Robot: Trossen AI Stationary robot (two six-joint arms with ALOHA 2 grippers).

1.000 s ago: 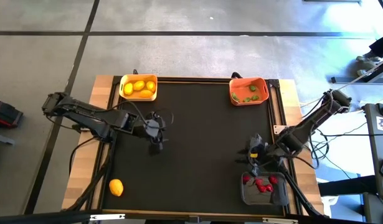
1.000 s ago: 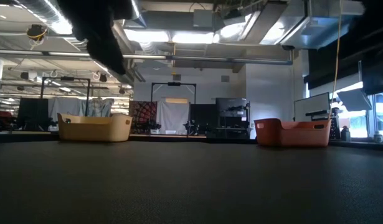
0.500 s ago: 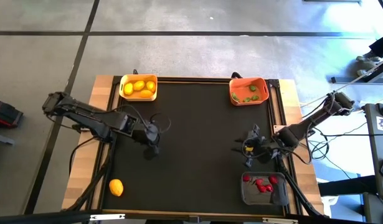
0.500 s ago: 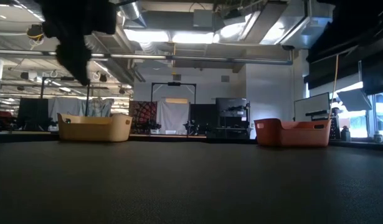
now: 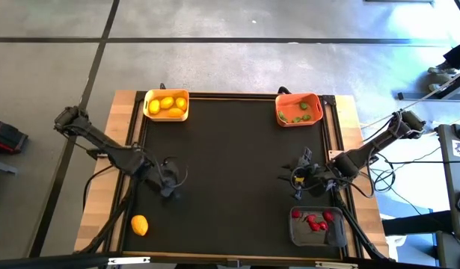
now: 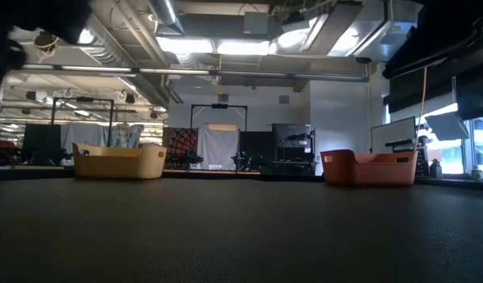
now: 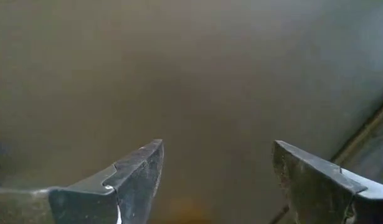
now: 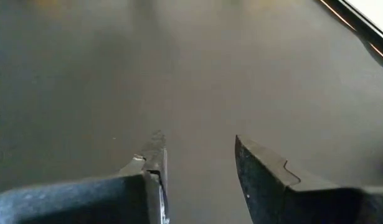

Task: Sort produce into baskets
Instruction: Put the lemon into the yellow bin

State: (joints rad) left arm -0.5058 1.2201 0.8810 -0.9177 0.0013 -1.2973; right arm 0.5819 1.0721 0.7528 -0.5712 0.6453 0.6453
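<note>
Lemon (image 5: 140,225) unmoved; left end effector (image 5: 168,188) now closer.

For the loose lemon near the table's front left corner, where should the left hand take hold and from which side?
Probably from straight above, across the narrow middle of the lemon: it lies alone on the mat, its long axis roughly front to back. The left hand, open and empty, is nearest.

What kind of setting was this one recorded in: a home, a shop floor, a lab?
Most likely a robotics lab or workshop. The low view looks past the black table into a large open hall with exposed ceiling ducts, racks and equipment stands. The high view shows a bare concrete floor around the rig.
</note>
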